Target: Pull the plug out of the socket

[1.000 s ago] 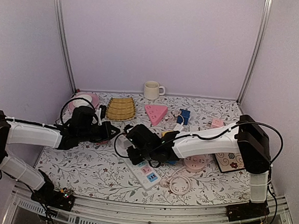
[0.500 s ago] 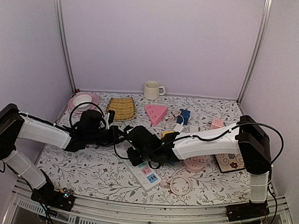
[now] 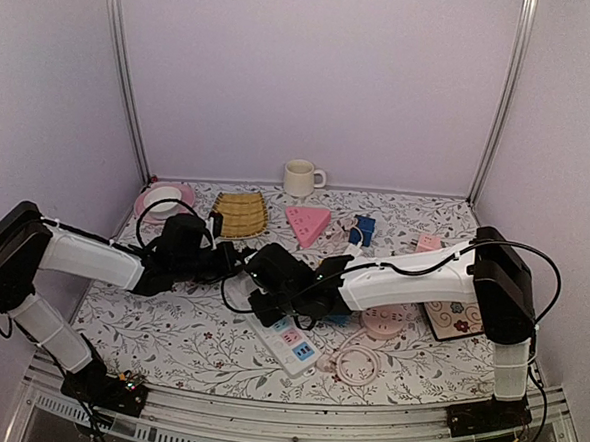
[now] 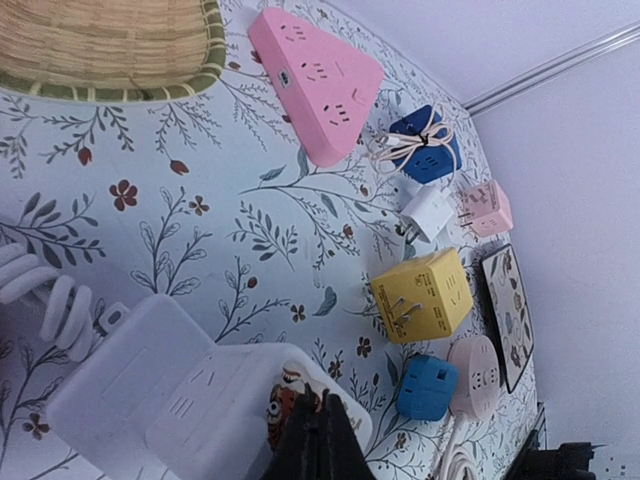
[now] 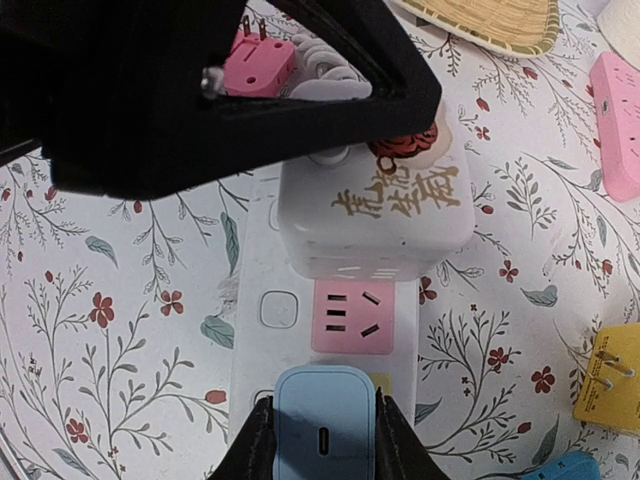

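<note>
A light blue plug sits over the white power strip, just below its pink socket face. My right gripper is shut on the plug's two sides. Whether its prongs are still in the strip is hidden. At the strip's far end stands a white cube adapter printed with gold characters. My left gripper is shut, and its tips rest on top of that cube. From above, both grippers meet over the strip, hiding the plug.
Loose adapters lie to the right: a yellow cube, a blue one, a round pink one and a pink triangular socket. A bamboo tray, mug and pink bowl stand behind. A white cable coil lies near the strip.
My left arm has shifted slightly right and down, and its shut gripper now sits on the white cube. The right gripper has barely moved.
</note>
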Controlling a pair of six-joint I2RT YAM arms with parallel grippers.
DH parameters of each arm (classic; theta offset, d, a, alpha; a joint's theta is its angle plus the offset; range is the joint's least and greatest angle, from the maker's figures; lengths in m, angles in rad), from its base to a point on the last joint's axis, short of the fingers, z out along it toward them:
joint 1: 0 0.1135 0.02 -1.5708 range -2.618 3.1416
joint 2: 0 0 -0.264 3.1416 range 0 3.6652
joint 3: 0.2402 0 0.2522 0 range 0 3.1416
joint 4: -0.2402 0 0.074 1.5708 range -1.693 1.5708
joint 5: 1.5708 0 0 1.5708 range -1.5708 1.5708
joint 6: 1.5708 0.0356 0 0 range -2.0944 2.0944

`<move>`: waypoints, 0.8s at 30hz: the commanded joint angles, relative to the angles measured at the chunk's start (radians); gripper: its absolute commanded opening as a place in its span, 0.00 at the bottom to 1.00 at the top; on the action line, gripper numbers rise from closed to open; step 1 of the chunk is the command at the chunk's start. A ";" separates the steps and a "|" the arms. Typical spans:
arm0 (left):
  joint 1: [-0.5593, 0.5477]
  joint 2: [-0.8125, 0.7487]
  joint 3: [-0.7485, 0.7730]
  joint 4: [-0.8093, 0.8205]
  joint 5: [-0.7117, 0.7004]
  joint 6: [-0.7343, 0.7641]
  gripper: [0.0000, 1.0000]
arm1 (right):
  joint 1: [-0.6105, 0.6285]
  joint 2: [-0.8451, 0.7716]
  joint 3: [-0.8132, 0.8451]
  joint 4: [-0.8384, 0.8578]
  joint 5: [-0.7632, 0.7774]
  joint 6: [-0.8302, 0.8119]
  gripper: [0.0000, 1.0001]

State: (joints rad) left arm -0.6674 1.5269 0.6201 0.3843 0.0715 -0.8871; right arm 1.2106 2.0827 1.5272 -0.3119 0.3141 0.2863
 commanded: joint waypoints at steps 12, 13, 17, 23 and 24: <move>-0.027 0.049 -0.010 -0.188 -0.039 0.019 0.00 | -0.027 -0.160 -0.052 0.085 -0.005 0.001 0.10; -0.029 0.046 -0.008 -0.190 -0.041 0.021 0.00 | -0.028 -0.172 -0.065 0.089 -0.007 0.007 0.10; -0.036 0.035 0.012 -0.202 -0.045 0.041 0.00 | -0.045 -0.202 -0.117 0.106 -0.017 0.038 0.10; -0.074 -0.006 0.076 -0.239 -0.057 0.112 0.00 | -0.103 -0.238 -0.227 0.128 -0.067 0.128 0.10; -0.084 -0.018 0.086 -0.248 -0.069 0.124 0.00 | -0.110 -0.250 -0.254 0.145 -0.079 0.140 0.11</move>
State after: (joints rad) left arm -0.7090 1.5341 0.6834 0.2935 0.0307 -0.8326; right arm 1.1358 1.8812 1.3575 -0.2005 0.2775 0.3504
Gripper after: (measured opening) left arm 0.004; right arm 0.275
